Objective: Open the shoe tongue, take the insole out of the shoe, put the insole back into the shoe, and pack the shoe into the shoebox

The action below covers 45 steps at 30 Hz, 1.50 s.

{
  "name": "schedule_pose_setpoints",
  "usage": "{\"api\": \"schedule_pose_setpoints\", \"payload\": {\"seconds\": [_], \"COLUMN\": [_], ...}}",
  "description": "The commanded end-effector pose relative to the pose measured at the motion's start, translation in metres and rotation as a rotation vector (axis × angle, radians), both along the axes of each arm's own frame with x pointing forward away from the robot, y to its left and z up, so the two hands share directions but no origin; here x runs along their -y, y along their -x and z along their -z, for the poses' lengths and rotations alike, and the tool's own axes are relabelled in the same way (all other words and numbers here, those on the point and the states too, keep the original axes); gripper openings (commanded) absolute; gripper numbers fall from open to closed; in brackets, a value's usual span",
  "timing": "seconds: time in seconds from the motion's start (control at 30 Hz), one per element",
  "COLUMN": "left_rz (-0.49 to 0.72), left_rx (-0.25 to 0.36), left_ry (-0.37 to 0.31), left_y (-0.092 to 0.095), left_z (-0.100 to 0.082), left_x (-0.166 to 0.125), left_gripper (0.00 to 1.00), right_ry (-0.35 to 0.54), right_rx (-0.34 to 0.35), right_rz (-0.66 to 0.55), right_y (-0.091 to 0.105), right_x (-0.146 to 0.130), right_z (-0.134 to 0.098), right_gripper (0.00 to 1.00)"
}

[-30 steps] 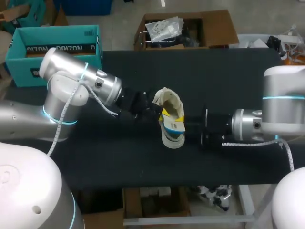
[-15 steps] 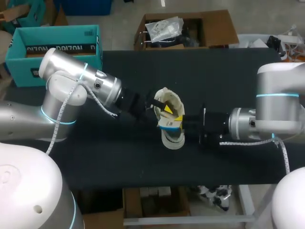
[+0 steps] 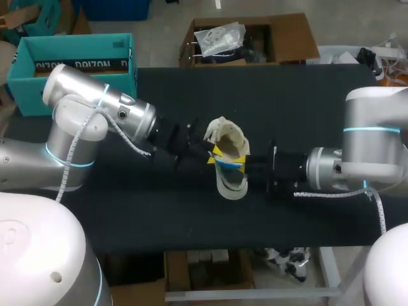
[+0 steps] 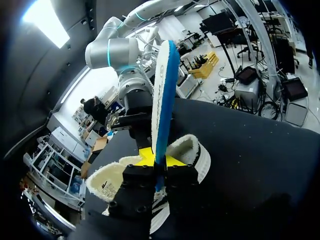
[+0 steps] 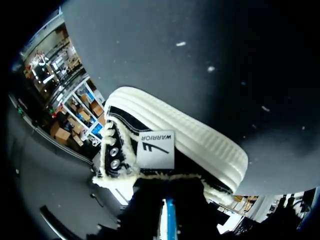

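**Change.** The left hand sits higher and nearer than a second ago, with its arm drawn back to the left. The right arm has barely moved, and the right hand is still close against the right side of the shoe, a black one with a ribbed white rubber sole and cream fleece lining. The insole is thin and flat, white with a bright blue face. A second ago it showed its broad side over the shoe's mouth; from above it now shows only as a blue edge there.

**Reading.** The work appears to be in the insole steps. The insole looks largely clear of the shoe, but whether it is coming out or going back I cannot tell. Packing is not begun.

**Left hand.** It is closed to a narrow gap on one end of the insole, the yellow tips pinching it from both sides. The rest of the insole stands out ahead of the hand like a blade, towards the right arm.

**Right hand.** The shoe lies just ahead of it. It is nearly closed, but whether it has hold of anything, I cannot tell.

**Shoe.** It lies near the middle of the black desk, between the two hands.

**Box.** An open teal cardboard box, probably the shoebox, stands at the far left, well apart from the shoe.
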<state>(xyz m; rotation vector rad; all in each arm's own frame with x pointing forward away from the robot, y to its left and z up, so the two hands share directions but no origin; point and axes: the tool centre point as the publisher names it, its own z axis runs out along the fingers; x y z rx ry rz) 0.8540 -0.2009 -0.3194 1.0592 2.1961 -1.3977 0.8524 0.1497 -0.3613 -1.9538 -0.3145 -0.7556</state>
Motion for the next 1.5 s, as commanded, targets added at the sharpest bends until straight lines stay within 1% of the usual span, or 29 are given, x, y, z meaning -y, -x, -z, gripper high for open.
{"api": "schedule_pose_setpoints", "payload": {"seconds": [0.03, 0.07, 0.1, 0.13, 0.17, 0.2, 0.27, 0.33, 0.47, 0.7, 0.73, 0.77, 0.83, 0.87, 0.93, 1.1, 1.17, 1.33, 1.5], "left_rz": [0.002, 0.002, 0.004, 0.006, 0.006, 0.006, 0.005, 0.002, 0.001, 0.004, 0.004, 0.003, 0.0, -0.001, -0.002, -0.005, -0.009, -0.014, -0.034], "left_rx": [0.004, 0.005, 0.009, 0.012, 0.013, 0.016, 0.021, 0.026, 0.029, 0.04, 0.042, 0.043, 0.051, 0.052, 0.058, 0.079, 0.087, 0.09, 0.073], "left_ry": [0.007, 0.007, 0.01, 0.013, 0.015, 0.016, 0.02, 0.022, 0.022, 0.017, 0.017, 0.017, 0.014, 0.014, 0.014, 0.004, 0.0, -0.001, -0.009], "left_y": [-0.002, -0.002, -0.002, -0.001, -0.001, -0.001, -0.001, -0.001, -0.002, -0.001, -0.001, 0.0, 0.0, 0.0, -0.001, -0.002, -0.005, -0.015, -0.026], "left_z": [0.006, 0.006, 0.006, 0.006, 0.005, 0.005, 0.004, 0.003, 0.004, 0.005, 0.004, 0.004, 0.004, 0.003, 0.003, 0.003, 0.004, 0.013, 0.024], "left_x": [0.002, 0.002, 0.001, 0.0, 0.0, 0.0, -0.002, -0.002, -0.003, 0.0, 0.001, 0.001, 0.0, 0.0, 0.0, 0.001, 0.002, 0.004, 0.005], "left_gripper": [0.0, 0.0, 0.0, 0.0, 0.0, 0.0, 0.0, 0.0, 0.0, 0.0, 0.0, 0.0, 0.0, 0.0, 0.0, 0.0, 0.0, 0.0, 0.0], "right_ry": [-0.001, 0.003, 0.006, 0.015, 0.028, 0.034, 0.061, 0.073, 0.08, 0.049, 0.05, 0.049, 0.042, 0.045, 0.05, 0.064, 0.07, 0.093, 0.111], "right_rx": [0.005, 0.007, 0.013, 0.022, 0.028, 0.034, 0.049, 0.059, 0.067, 0.073, 0.072, 0.071, 0.072, 0.071, 0.075, 0.123, 0.132, 0.134, 0.123], "right_rz": [0.013, 0.024, 0.031, 0.044, 0.06, 0.066, 0.094, 0.102, 0.108, 0.067, 0.066, 0.061, 0.054, 0.051, 0.044, 0.022, 0.015, 0.005, 0.0], "right_y": [0.004, 0.006, 0.009, 0.012, 0.015, 0.018, 0.024, 0.028, 0.03, 0.022, 0.022, 0.022, 0.022, 0.021, 0.02, 0.017, 0.014, 0.004, -0.007], "right_x": [0.001, 0.001, 0.002, 0.003, 0.004, 0.004, 0.007, 0.009, 0.011, 0.006, 0.006, 0.006, 0.005, 0.005, 0.005, 0.004, 0.004, 0.002, 0.0], "right_z": [-0.002, -0.005, -0.008, -0.012, -0.017, -0.02, -0.03, -0.035, -0.036, -0.031, -0.03, -0.029, -0.028, -0.028, -0.027, -0.024, -0.021, -0.015, -0.005], "right_gripper": [0.0, 0.29, 0.55, 0.74, 0.77, 0.76, 0.52, 0.42, 0.33, 0.28, 0.26, 0.22, 0.04, 0.0, 0.0, 0.0, 0.0, 0.0, 0.0]}}
